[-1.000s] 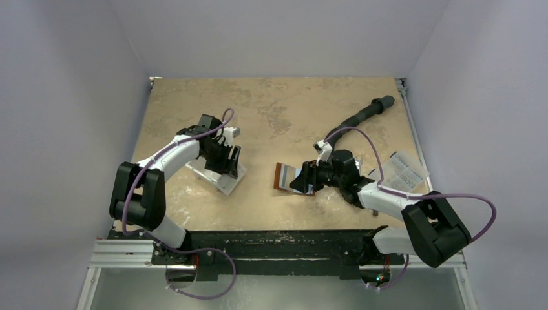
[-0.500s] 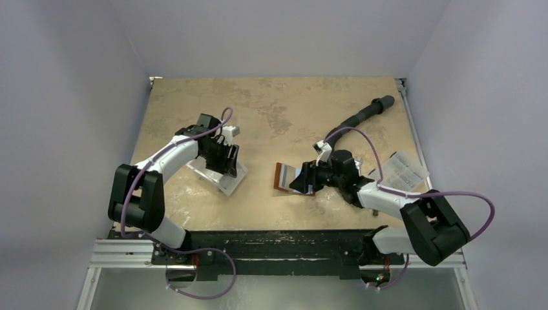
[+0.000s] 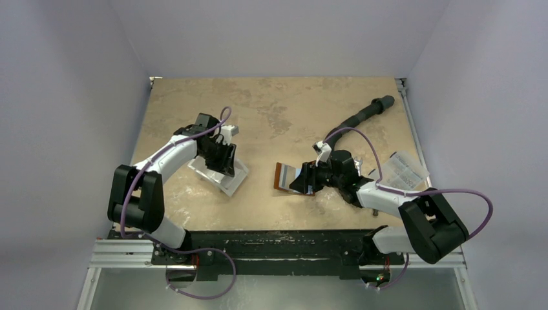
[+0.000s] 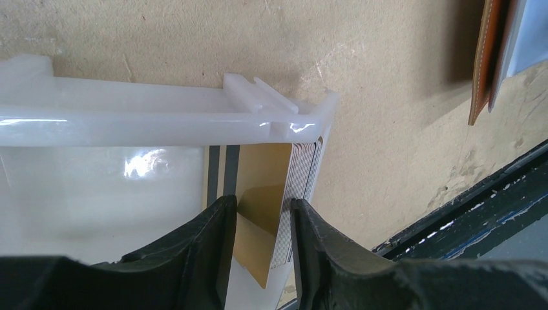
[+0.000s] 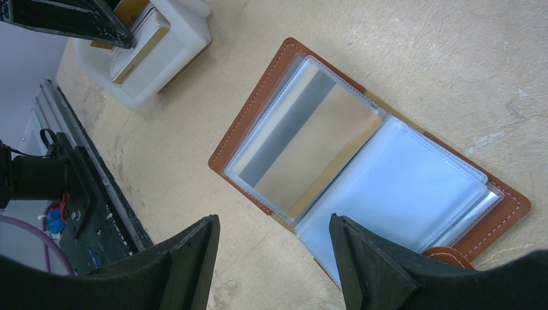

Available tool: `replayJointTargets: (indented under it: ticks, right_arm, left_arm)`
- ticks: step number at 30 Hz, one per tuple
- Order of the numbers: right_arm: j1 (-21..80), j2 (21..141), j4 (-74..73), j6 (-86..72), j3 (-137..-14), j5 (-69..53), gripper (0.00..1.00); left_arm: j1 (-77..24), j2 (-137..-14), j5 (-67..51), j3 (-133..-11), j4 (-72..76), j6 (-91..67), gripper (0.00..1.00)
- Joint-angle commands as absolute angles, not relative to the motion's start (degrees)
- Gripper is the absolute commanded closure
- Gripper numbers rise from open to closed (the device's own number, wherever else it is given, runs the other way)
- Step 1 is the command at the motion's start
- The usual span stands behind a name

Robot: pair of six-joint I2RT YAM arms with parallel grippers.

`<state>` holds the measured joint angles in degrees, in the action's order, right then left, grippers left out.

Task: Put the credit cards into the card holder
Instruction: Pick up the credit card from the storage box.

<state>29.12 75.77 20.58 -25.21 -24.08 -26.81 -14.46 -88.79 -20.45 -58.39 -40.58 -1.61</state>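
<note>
Carefully: that gold card [image 4: 262, 187] looks thin, stiff, slick, so take its edges; left fingers [image 4: 200, 252] flank it, whether pinching you cannot tell; right fingers [image 5: 187, 258] hang released over the card holder [image 5: 258, 103].

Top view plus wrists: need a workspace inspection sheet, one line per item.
Surface: mottled beige table.
Job's things: card holder lies open, a striped card in one sleeve; card stack stands in the clear-and-white box.
Clutter: black handle at the far right; clear printed packet by the right edge.
Grippers: left gripper, fingers flanking a gold card in the box, grip unclear; right gripper open over the holder.
Cables: purple cables loop off both arms.
Surroundings: pale walls on three sides; black rail at the near edge.
</note>
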Motion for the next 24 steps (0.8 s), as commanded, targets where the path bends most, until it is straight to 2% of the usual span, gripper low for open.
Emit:
replayJointTargets:
  ticks: [1,17,24]
  right_arm:
    - [28.92,76.07,22.24,-24.06,-25.05,-28.30,0.29]
    - [28.92,76.32,22.15,-24.02,-25.14,-28.30,0.29]
    - [28.92,76.30,22.06,-24.00,-25.14,-28.30,0.29]
  left_arm:
    - [-13.80,-86.67,-22.32,-60.64,-40.93,-0.35,0.62]
    - [-13.45,-85.71,-21.99,-61.87,-42.19,-0.26,0.71]
    - [-13.36,-85.47,-20.81,-62.13,-42.81,-0.26,0.78]
